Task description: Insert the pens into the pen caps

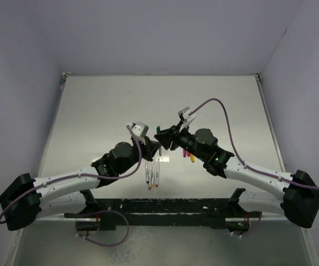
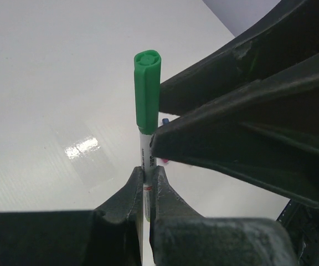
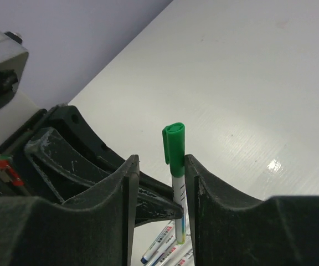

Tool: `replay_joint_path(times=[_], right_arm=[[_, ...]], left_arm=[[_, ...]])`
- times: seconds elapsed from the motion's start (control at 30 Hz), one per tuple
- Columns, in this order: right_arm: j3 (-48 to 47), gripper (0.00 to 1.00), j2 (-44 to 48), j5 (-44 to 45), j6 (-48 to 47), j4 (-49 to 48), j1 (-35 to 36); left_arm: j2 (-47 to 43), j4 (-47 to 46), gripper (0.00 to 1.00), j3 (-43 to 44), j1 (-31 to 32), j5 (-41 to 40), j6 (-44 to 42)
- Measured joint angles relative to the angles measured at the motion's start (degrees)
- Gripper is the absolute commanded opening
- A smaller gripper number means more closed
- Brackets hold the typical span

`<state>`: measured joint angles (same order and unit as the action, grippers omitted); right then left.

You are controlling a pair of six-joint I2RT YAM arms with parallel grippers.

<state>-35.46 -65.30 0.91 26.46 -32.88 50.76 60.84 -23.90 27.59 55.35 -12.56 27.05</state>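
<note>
- My left pincer (image 2: pixel 147 176) is clamped tight on a pen (image 2: pixel 147 151). Both fingers press on the white barrel low down, below its printed lettering.
- The green cap (image 2: pixel 147 94) is seated on the end of that pen and sticks out well beyond my left fingertips.
- My right pincer (image 3: pixel 160 160) stands part open around the same pen, just below the cap.
- The barrel runs close along the right-hand finger of that pincer, with a clear gap to the other finger. I cannot tell whether it touches the near one, and this pincer grips nothing.
- From above, my two pincers meet tip to tip over the middle of the table (image 1: pixel 220 105). The left comes in from the near left and the right from the near right.
- The green cap shows just on the far side of the spot where they meet.
- The capped pen is held up off the table surface.
- The other pens (image 1: pixel 153 174) lie side by side on the table, on the near side of my pincers and between my two arms. They run roughly near to far, and I cannot count them for sure.
- The loose caps (image 1: pixel 187 155) lie just right of those pens, beside my right wrist. I make out magenta and orange-yellow ones, and the arm hides the rest.
</note>
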Motion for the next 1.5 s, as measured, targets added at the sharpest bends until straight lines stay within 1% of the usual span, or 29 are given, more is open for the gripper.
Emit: replay_joint_path(times=[0.13, 0.27, 0.33, 0.5, 0.57, 0.73, 0.9, 1.17, 1.5], right_arm=[[-3.58, 0.44, 0.76, 1.57, -1.33, 4.2, 0.33], [-4.22, 0.48, 3.96, 4.37, -2.56, 6.38, 0.59], [-4.13, 0.48, 5.81, 6.1, -2.89, 7.43, 0.61], [-1.81, 0.48, 10.78, 11.52, -2.62, 10.43, 0.61], [-1.46, 0.47, 11.41, 13.38, -2.14, 12.83, 0.61], [-0.33, 0.47, 12.0, 16.41, -0.63, 18.05, 0.61], [1.16, 0.47, 13.35, 17.57, 0.61, 20.31, 0.61], [3.08, 0.47, 13.99, 17.66, 2.12, 20.63, 0.61], [4.11, 0.47, 13.75, 17.64, 3.04, 20.59, 0.61]], left_arm=[[0.46, 1.99, 0.0, 0.07, -0.2, -2.93, 1.4], [0.57, 6.29, 0.0, 0.07, -1.09, -5.51, 2.08], [0.57, 8.81, 0.0, 0.28, -3.13, -5.77, 2.36], [2.01, 14.73, 0.0, 2.95, -13.51, -3.52, 2.56], [4.09, 17.16, 0.02, 5.27, -16.28, -3.04, 2.38], [11.82, 21.99, 0.04, 11.76, -20.72, 0.96, 1.95], [16.87, 24.33, 0.05, 12.59, -24.65, 5.2, 2.32], [22.56, 26.34, 0.06, 13.7, -26.16, 6.73, 2.29], [28.24, 26.32, 0.2, 16.57, -26.91, 6.45, 2.34]])
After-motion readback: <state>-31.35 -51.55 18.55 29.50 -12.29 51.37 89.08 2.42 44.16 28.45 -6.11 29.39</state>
